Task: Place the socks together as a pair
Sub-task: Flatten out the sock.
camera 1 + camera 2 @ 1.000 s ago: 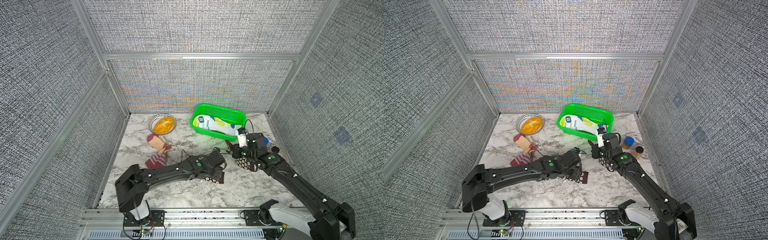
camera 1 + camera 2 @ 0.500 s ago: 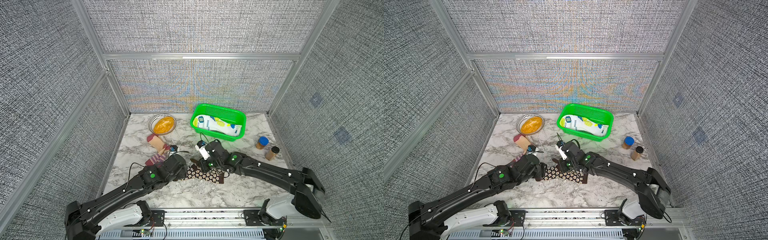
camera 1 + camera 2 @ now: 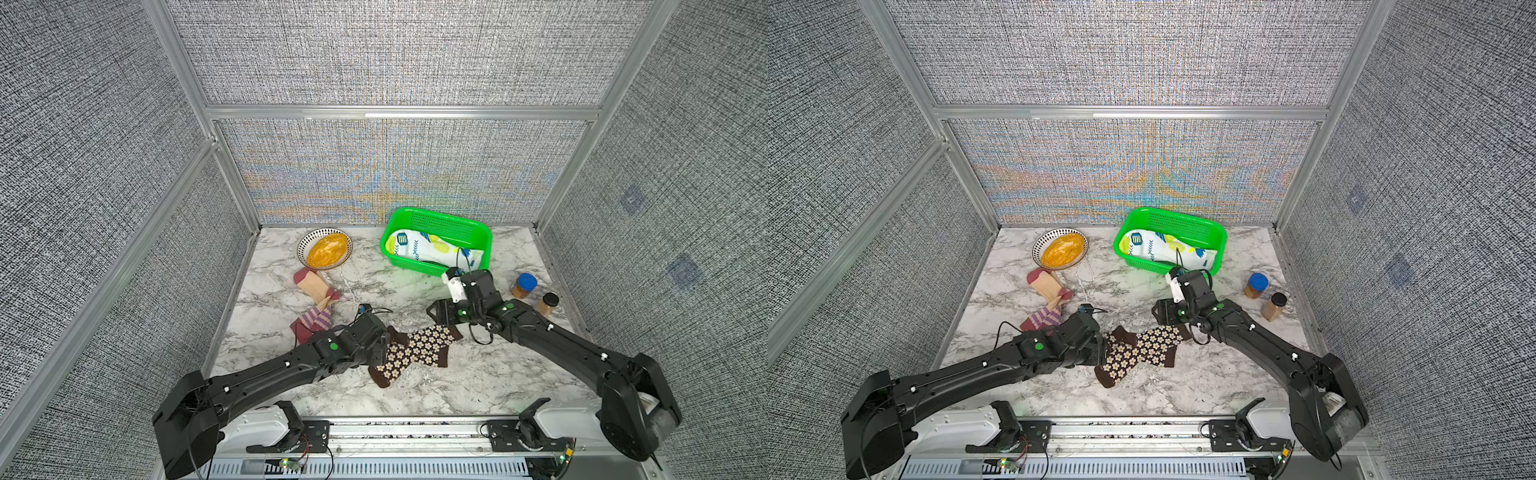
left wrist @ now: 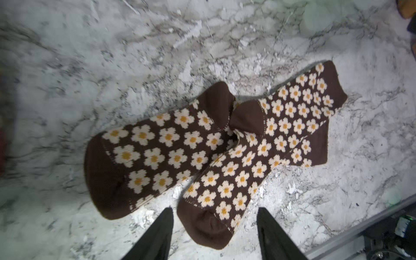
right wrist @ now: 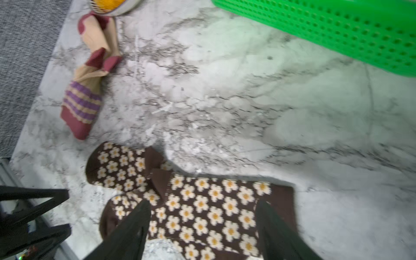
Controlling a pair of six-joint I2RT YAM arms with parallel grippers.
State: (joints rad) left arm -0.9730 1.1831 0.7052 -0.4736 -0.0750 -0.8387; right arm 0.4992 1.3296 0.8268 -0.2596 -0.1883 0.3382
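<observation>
Within top views alone: spotted sock [image 3: 432,249] [image 3: 1167,249]

Brown daisy-print socks [image 4: 202,146]: matt knitted cloth, visible stitches.
White grey-veined marble-look tabletop [image 3: 478,374]: smooth, faint sheen.
Green perforated basket [image 3: 440,224]: glossy plastic.
Grey enclosure walls [image 3: 395,54]: coarse woven cloth.
Silver frame bars [image 3: 399,112]: brushed metal.
</observation>
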